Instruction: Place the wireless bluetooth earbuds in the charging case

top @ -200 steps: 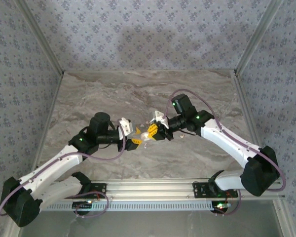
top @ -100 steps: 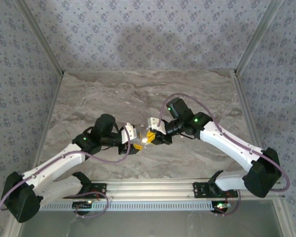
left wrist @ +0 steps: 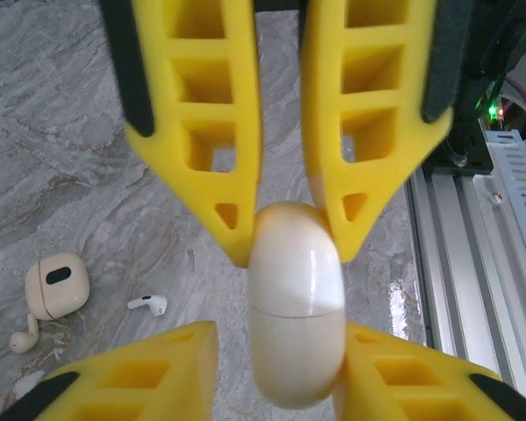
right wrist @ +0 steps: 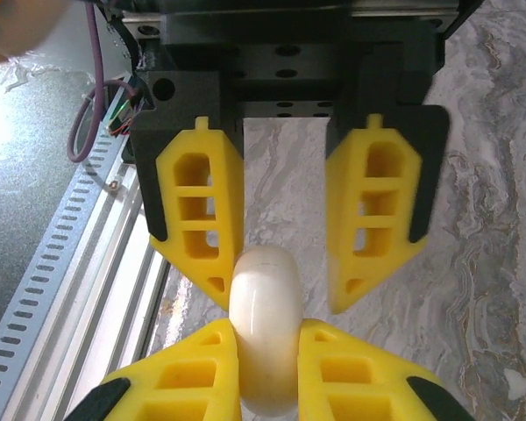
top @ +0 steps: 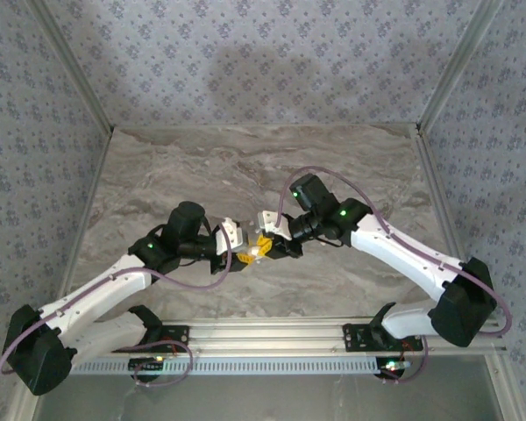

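Right pincer (right wrist: 269, 331) is clamped tight on the charging case (left wrist: 295, 307), above the tabletop (left wrist: 88, 175). Case: smooth cream oval with a thin seam across its middle.

Left pincer (left wrist: 280, 340) is part open around the other end; one finger touches, the other stands clear.

On the tabletop: white earbud (left wrist: 147, 304) and cream earbud (left wrist: 22, 335), beside a second cream case (left wrist: 57, 286) with a dark oval.

Right wrist view just takes in the held case's near end.

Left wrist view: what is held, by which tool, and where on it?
Cream case, pinched at one rounded end by the right tool; left tool flanks the other end.
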`<state>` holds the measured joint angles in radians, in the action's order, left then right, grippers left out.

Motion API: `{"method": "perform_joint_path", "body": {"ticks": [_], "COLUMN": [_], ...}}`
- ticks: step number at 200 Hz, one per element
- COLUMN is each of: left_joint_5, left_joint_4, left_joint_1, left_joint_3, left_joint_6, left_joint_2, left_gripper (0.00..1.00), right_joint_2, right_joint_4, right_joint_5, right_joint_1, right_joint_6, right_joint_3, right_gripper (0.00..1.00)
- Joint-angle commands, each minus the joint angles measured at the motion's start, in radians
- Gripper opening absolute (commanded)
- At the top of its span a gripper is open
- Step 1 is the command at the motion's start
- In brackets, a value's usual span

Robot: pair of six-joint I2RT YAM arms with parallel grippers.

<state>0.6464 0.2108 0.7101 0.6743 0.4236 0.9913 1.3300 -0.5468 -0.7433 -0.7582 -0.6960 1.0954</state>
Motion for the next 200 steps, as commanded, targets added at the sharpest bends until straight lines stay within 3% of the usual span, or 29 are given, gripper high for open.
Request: {"method": "perform_joint_path", "body": {"ticks": [1, 24, 46, 65, 131, 200], "left_joint_5": [0.033, 0.029, 0.024, 0.025, 0.024, 0.022], "left_joint_4": [-0.001, 0.000, -0.001, -0.001, -0.021, -0.031], "left_joint_1": [0.009, 0.008, 0.009, 0.008, 0.009, 0.009], "left_joint_3": [0.041, 0.041, 0.040, 0.041, 0.031, 0.022], "left_joint_6": [0.010, 0.010, 0.010, 0.009, -0.002, -0.006], "left_joint_2": [0.001, 0.003, 0.001, -0.002, -0.021, -0.043], "left_gripper": [0.32, 0.24, 0.21, 0.20, 0.18, 0.18], "right_joint_2": [0.003, 0.001, -0.005, -0.019, -0.017, -0.014], "right_joint_4": [-0.015, -0.016, -0.005, 0.024, 0.032, 0.067], "right_joint_5": [-0.014, -0.021, -0.019, -0.021, -0.019, -0.017], "right_joint_1": [-0.007, -0.006, 0.000, 0.012, 0.028, 0.062], "right_joint_6": [-0.016, -0.026, -0.023, -0.009, -0.001, 0.036], "right_joint_3": [0.035, 0.035, 0.022, -0.001, -0.012, -0.022], "right_gripper": [0.18, 0.20, 0.44, 0.51, 0.57, 0.57]}}
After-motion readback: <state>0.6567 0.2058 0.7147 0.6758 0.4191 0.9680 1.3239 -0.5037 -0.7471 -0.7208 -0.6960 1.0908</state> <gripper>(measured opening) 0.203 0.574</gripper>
